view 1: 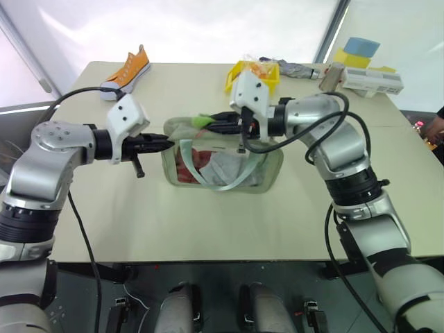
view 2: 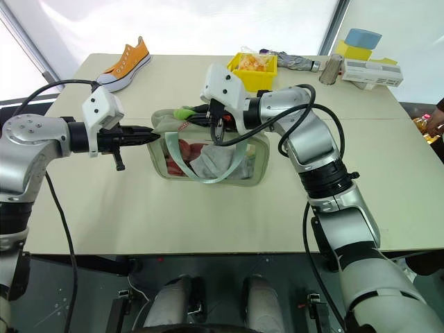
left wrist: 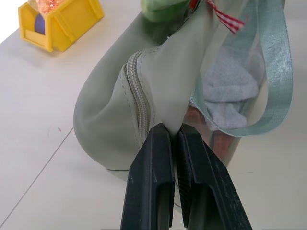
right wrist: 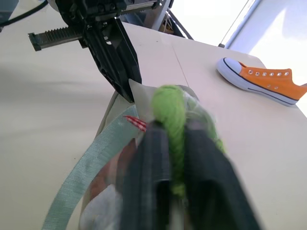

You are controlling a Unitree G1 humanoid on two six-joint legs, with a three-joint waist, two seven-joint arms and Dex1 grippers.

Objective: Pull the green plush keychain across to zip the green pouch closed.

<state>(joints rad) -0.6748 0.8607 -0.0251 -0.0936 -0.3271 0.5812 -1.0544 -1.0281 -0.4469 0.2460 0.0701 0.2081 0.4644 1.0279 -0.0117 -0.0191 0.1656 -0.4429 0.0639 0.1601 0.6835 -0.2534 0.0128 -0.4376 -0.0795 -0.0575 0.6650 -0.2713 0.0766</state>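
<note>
A: Where is the green pouch [view 2: 208, 156] in relation to the two claws?

B: It stands on the pale surface [view 2: 208, 215] between them. The left claw [view 2: 155, 136] reaches in level from the robot's left, and its two black fingers are pressed together on the fabric at the pouch's near end, just beside the zip track. The left wrist view shows that fold of sage fabric caught between the fingertips [left wrist: 160, 139].

A: And the green plush keychain [right wrist: 173, 115]?

B: It sits at the top edge of the pouch, close to the left claw's end, and it is pinched in the right claw [view 2: 196, 112]. That claw comes in from the robot's right, pointing toward the left claw, with its fingers closed on the fuzzy lime ring. In the right wrist view the plush bulges out from between the two dark fingers.

A: How close are the claws to each other?

B: Near, but apart. The left claw's tips lie just short of the keychain, with a corner of pouch fabric between.

A: Anything else around them?

B: A light green strap [view 2: 208, 173] hangs in a loop over the clear front window, below the right claw. Past the right claw stands a yellow bin [view 2: 254, 71]. Well beyond the left claw lies an orange sneaker [view 2: 126, 64]
</note>
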